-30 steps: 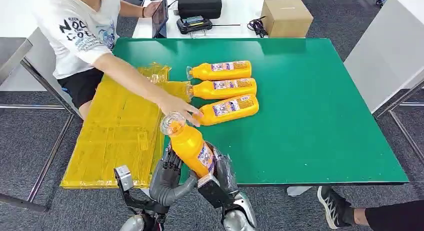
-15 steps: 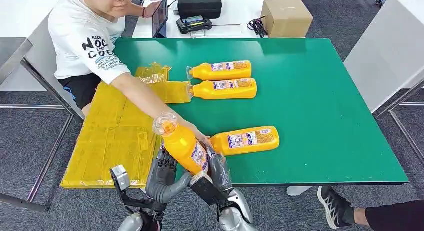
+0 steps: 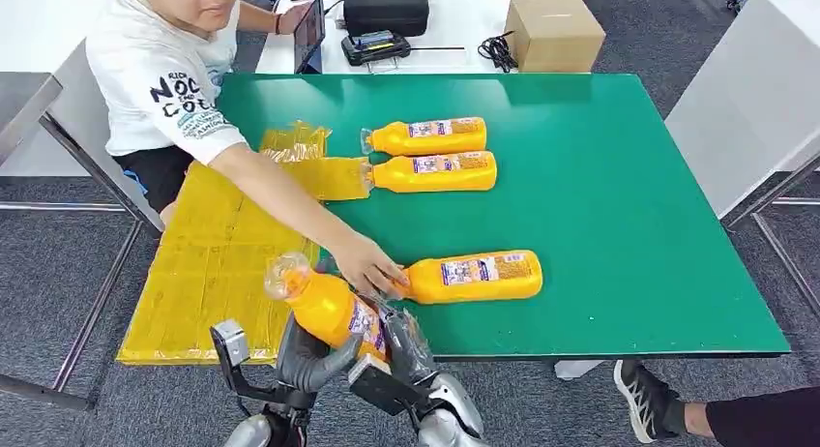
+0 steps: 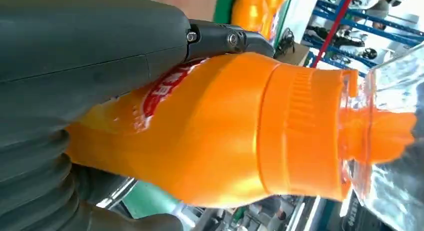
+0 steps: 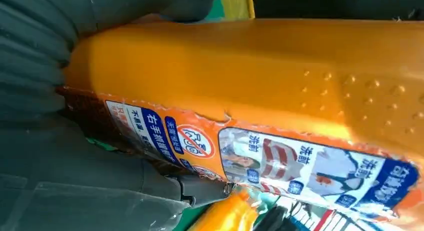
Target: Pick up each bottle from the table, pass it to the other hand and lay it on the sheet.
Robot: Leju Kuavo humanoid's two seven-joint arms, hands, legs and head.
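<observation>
Here, from the head we see both hands, left hand (image 3: 307,348) and right hand (image 3: 406,336), at the held bottle (image 3: 324,307) off the green table (image 3: 619,224) near edge, beside the yellow sheet (image 3: 218,263). Both wrist views: right hand clasps it, left hand open.

held bottle (image 3: 329,307): base hidden between left hand (image 3: 302,355) and right hand (image 3: 406,336) | person (image 3: 174,70): head cut by top edge | bottle by the person's hand (image 3: 472,276): neck covered
</observation>
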